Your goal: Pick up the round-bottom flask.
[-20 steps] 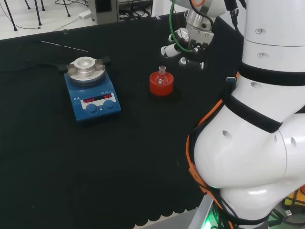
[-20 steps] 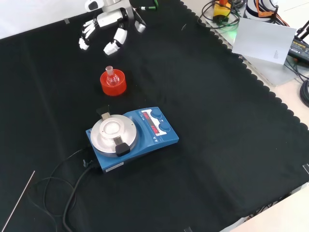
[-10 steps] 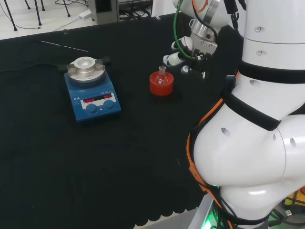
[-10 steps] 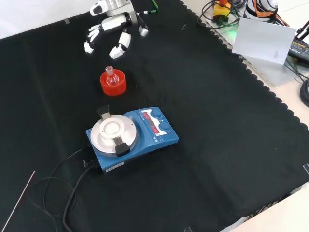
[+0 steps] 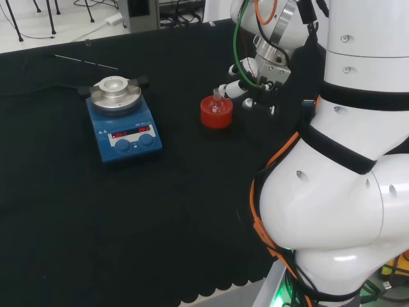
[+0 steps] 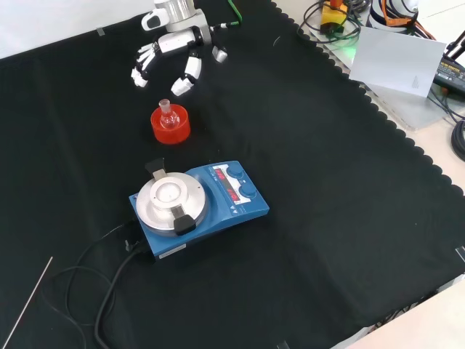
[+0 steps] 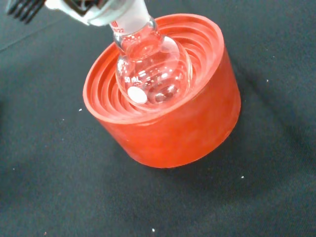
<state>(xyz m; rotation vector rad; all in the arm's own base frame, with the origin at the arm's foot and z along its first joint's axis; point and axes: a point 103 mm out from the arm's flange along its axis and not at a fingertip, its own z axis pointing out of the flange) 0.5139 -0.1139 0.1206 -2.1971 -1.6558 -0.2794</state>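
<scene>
Flask [image 6: 168, 115] sitting upright in red ribbed stand [image 6: 171, 126], round bulb nested in the stand's stepped rings, neck up. Makes sense: round bottom can't stand alone, so the stand keeps it upright and leaves the neck free for a grab. Looks empty in wrist view [image 7: 153, 69], clear glass, small white spot on the bulb.

Hand [image 6: 174, 54] at about 12 o'clock from the flask in front view, near but apart, nothing held. Fingers spread and relaxed, tips angled down toward the neck. In head view hand [image 5: 246, 86] just at 3 o'clock of the flask [image 5: 216, 101], fingertips close to the neck; contact not clear from that angle, front view suggests a gap. Wrist view puts a blurred white part of the hand right by the neck rim.

Judgement: pre-grasp, approach mostly done. Spread fingers fit a pinch around the neck, the only graspable part above the stand.

Hotplate [image 6: 200, 202] at 6 o'clock from the stand in front view, well apart, cable [image 6: 109, 291] trailing off at 7 o'clock. Not in the way.

Risk: glass neck is slick, and a sideways nudge could drag the stand across the counter [image 6: 341, 211] cloth.
</scene>
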